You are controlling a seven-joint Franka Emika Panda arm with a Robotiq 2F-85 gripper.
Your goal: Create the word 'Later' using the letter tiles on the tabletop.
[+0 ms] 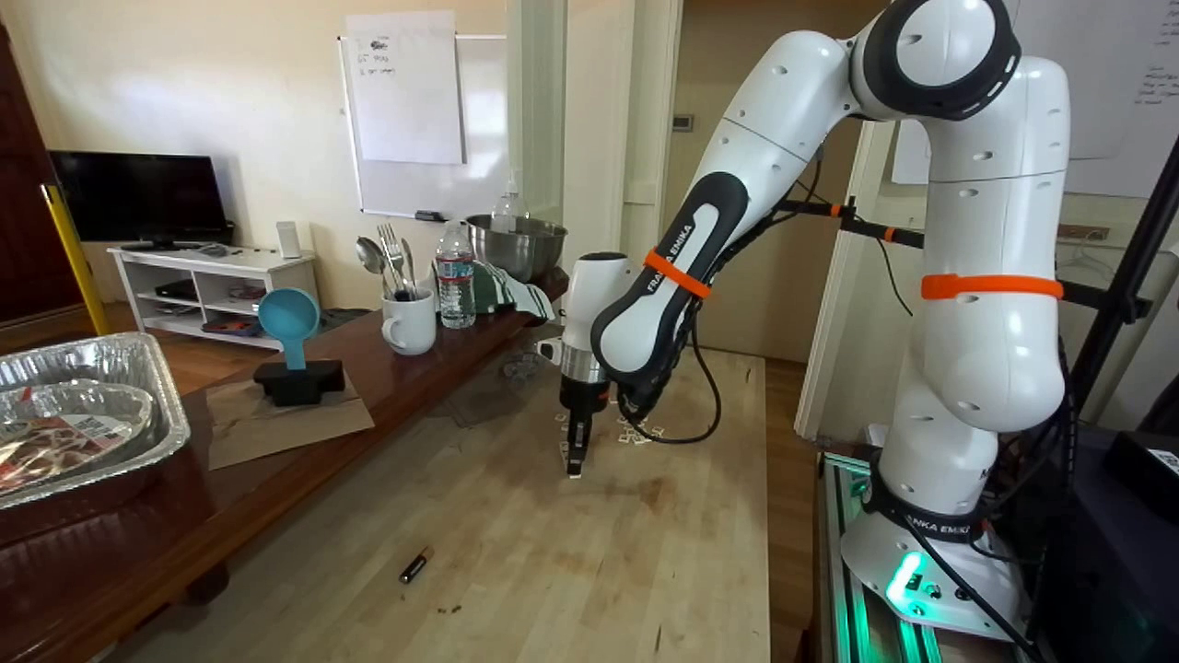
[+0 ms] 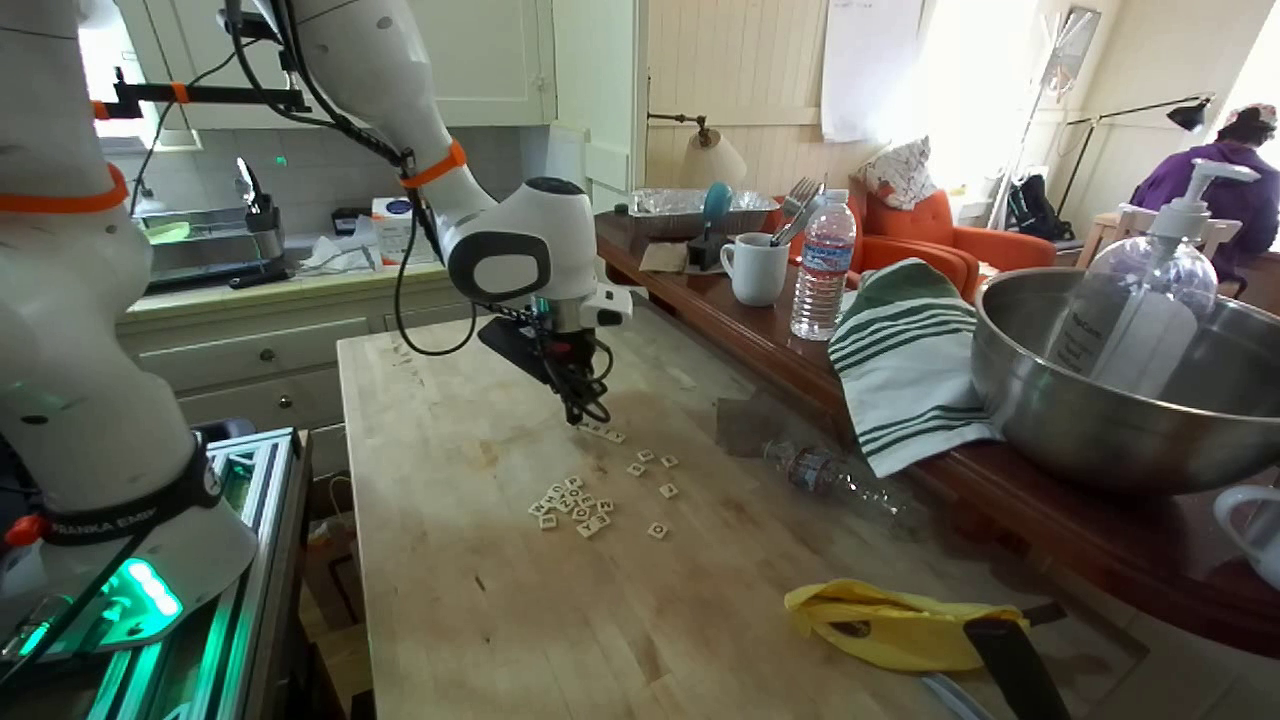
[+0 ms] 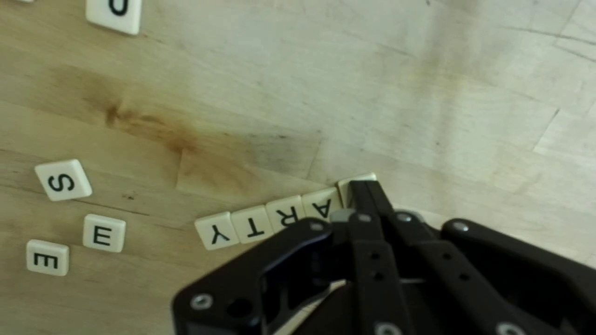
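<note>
My gripper (image 3: 364, 184) is shut with nothing visible between its fingers. In the wrist view its tips sit on or just above a pale tile (image 3: 345, 191), whose letter they hide. This tile ends a touching row of letter tiles: A (image 3: 322, 202), R (image 3: 285, 212), T (image 3: 253, 224) and Y (image 3: 217, 231), upside down in this view. Loose tiles S (image 3: 63, 180), E (image 3: 104, 233) and another E (image 3: 47, 257) lie left. In an exterior view the gripper (image 2: 587, 416) is at the row (image 2: 602, 432), with a tile cluster (image 2: 575, 505) nearer the camera. The tabletop (image 1: 553, 571) is light wood.
A dark wooden ledge (image 1: 461, 368) borders the tabletop and bears a mug (image 1: 410, 322), a water bottle (image 1: 456, 276) and a metal bowl (image 2: 1130, 430). A crushed bottle (image 2: 825, 475) and a yellow object (image 2: 900, 628) lie on the tabletop. A battery (image 1: 414, 566) lies there too.
</note>
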